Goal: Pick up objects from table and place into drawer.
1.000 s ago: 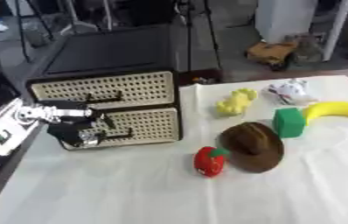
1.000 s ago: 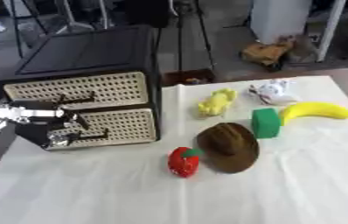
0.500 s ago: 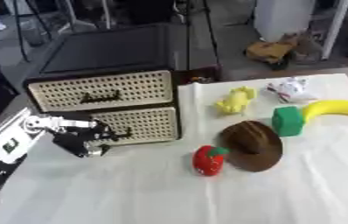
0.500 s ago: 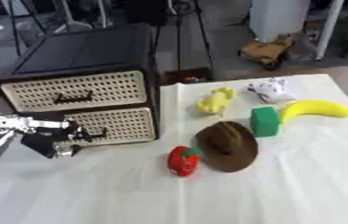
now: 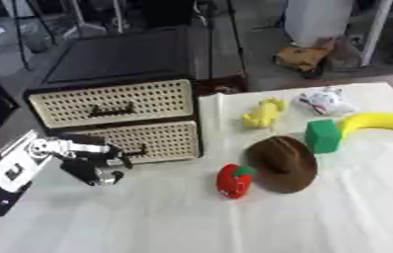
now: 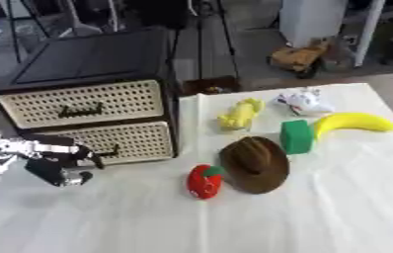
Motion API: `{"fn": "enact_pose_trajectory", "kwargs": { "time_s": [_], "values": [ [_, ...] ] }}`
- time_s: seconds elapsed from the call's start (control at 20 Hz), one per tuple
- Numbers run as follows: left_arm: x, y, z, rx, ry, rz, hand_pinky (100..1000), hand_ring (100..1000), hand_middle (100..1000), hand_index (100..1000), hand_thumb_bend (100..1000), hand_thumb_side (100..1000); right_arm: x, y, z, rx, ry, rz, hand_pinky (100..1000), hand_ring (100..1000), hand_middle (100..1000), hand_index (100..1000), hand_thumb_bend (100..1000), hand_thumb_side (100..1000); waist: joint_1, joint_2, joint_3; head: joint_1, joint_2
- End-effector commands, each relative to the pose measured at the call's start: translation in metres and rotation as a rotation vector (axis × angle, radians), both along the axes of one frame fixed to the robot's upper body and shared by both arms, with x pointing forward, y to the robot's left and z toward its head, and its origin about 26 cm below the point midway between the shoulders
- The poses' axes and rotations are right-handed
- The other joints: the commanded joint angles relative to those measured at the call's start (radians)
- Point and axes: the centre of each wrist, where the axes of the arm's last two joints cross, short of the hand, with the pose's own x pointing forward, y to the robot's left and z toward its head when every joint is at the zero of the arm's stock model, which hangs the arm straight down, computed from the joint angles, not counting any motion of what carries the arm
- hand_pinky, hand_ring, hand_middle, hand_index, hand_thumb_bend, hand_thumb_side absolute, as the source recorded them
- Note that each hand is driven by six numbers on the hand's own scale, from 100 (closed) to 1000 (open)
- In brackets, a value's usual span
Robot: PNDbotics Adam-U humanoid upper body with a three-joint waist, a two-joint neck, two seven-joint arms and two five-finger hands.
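Hovering with curled fingers holding nothing, left hand (image 5: 96,165) just before lower drawer (image 5: 144,142), both drawers shut. Waiting on worktop (image 5: 338,217), well apart from hand: strawberry (image 5: 234,180), hat (image 5: 285,163), green block (image 5: 323,136), banana (image 5: 381,123). Probably light, rigid toys; strawberry best pinched across its body. Right hand not visible.

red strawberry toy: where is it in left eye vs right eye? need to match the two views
Left eye view: the red strawberry toy lies right of centre, below the middle, just left of the brown hat.
Right eye view: the same toy sits at about the centre line, below the middle, again just left of the hat.
Shared landmark: the green block, up and to the right of the hat in both views.
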Motion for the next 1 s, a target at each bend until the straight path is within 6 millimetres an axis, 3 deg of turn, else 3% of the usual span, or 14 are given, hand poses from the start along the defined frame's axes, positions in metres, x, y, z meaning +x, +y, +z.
{"fn": "enact_pose_trajectory", "kwargs": {
  "time_s": [0.05, 0.15, 0.3, 0.7, 1.0],
  "values": [
    [0.0, 0.009, 0.015, 0.06, 0.005, -0.104, 100, 100, 100, 837, 100, 588, -0.004, 0.0, 0.01, -0.01, -0.034, -0.005, 687, 791, 756, 821, 100, 1000, -0.004, -0.012, 0.001, 0.001, 0.007],
    [-0.001, 0.009, 0.017, 0.055, 0.0, -0.107, 100, 100, 100, 830, 100, 591, -0.004, -0.001, 0.009, -0.011, -0.033, -0.006, 688, 792, 756, 821, 100, 1000, -0.005, -0.012, 0.002, -0.001, 0.007],
    [-0.001, 0.007, 0.027, 0.04, -0.028, -0.117, 100, 100, 100, 923, 100, 580, -0.004, -0.001, 0.009, -0.014, -0.031, -0.007, 688, 792, 756, 820, 100, 1000, -0.005, -0.012, 0.004, -0.001, 0.007],
    [-0.012, 0.0, 0.077, -0.006, -0.153, -0.173, 100, 100, 100, 956, 100, 531, -0.004, -0.001, 0.008, -0.018, -0.024, -0.01, 688, 793, 756, 820, 100, 1000, -0.004, -0.015, 0.016, -0.004, 0.018],
    [-0.013, 0.001, 0.083, 0.034, -0.182, -0.164, 100, 100, 100, 955, 100, 515, -0.004, 0.0, 0.009, -0.018, -0.025, -0.007, 688, 793, 756, 820, 100, 1000, -0.005, -0.012, 0.016, -0.004, 0.009]
  ]
}}
